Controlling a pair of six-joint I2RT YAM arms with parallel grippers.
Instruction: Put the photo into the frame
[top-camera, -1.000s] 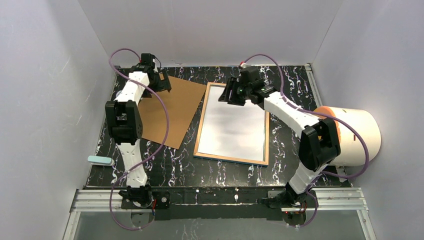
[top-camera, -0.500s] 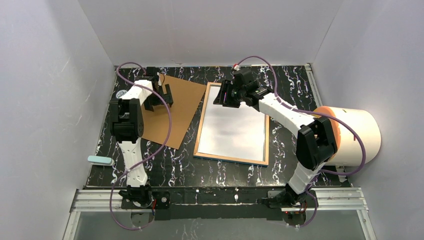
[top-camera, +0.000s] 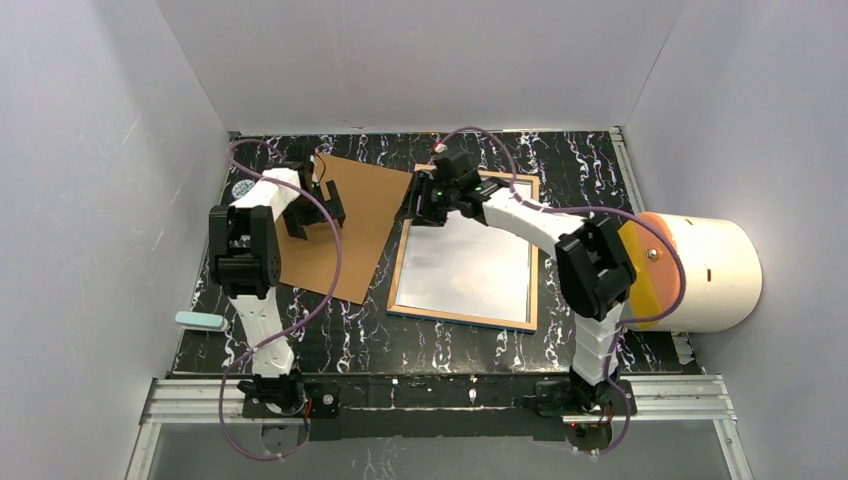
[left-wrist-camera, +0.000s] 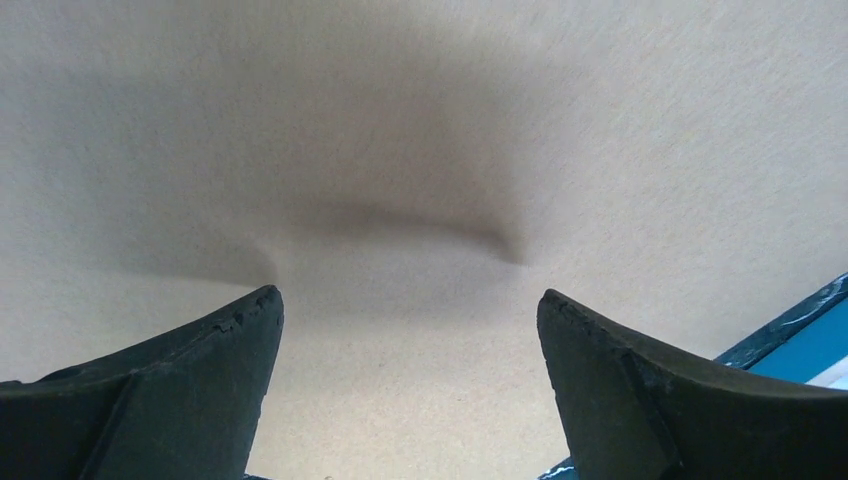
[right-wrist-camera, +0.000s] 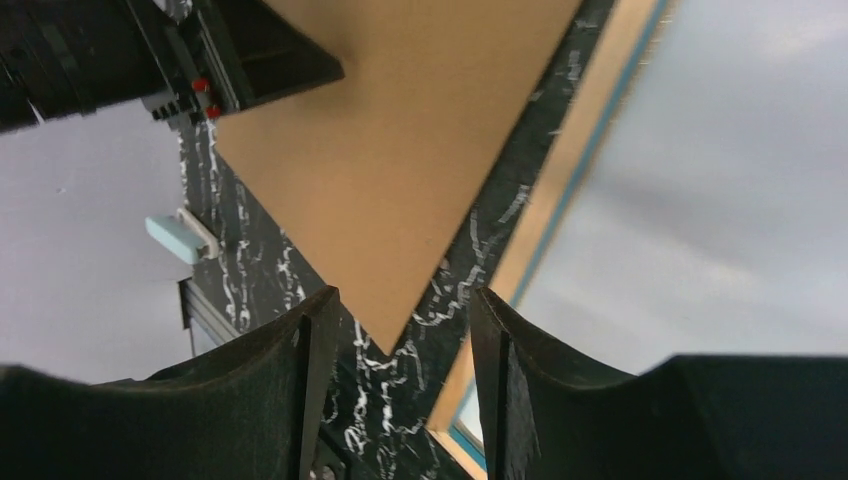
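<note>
The frame lies flat mid-table, its light wood edge up. A pale grey-white surface fills its opening. The photo's printed side is out of view. A plain brown backing board lies to the left of the frame. My left gripper hovers open over that board, nothing between its fingers. My right gripper sits at the frame's far-left corner, open and empty. Through its gap I see the board's corner and the frame's wood edge.
A big white cylinder with an orange end lies at the table's right edge, beside the right arm. A small pale-blue block rests near the front left. White walls close in the left, far and right sides.
My right gripper has swung left along the frame's far edge to its far-left corner. My left gripper has come nearer, from the board's far corner to over the board.
</note>
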